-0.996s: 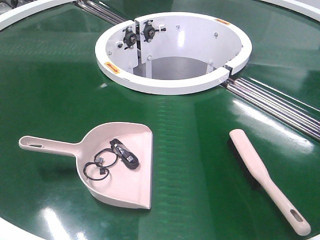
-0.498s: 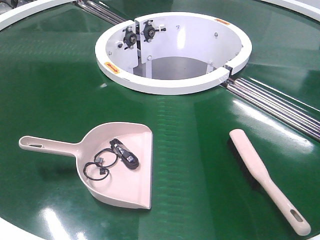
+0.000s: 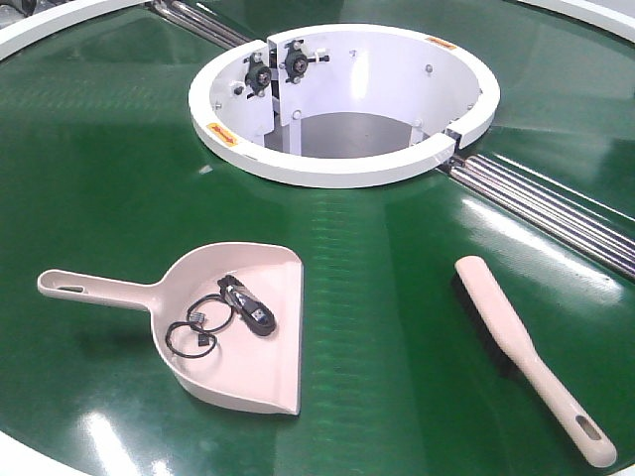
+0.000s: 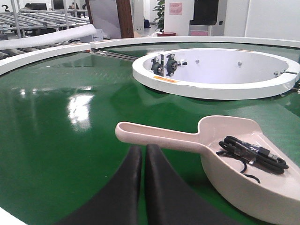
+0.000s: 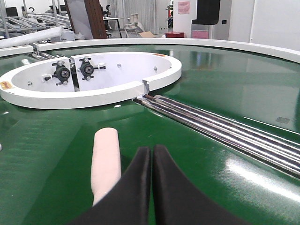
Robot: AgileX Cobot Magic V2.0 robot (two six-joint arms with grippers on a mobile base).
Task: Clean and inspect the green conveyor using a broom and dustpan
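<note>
A: Where are the grippers?
B: The left gripper (image 4: 143, 161) and right gripper (image 5: 151, 161) are both pressed together, gripping nothing.

A: And the tools?
B: On the glossy green conveyor (image 3: 99, 178), the beige-pink plastic dustpan (image 3: 248, 367), holding what seems a black cable (image 3: 223, 312), lies at 7 o'clock; the slim beige broom (image 3: 516, 347) at 4 o'clock.

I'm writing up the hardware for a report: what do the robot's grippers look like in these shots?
Only the fingers show, in the wrist views. The left gripper and right gripper each have two smooth, matte black fingers that broaden toward the camera and curve to narrow rounded tips. No cables, markings or arm housing are visible.
</note>
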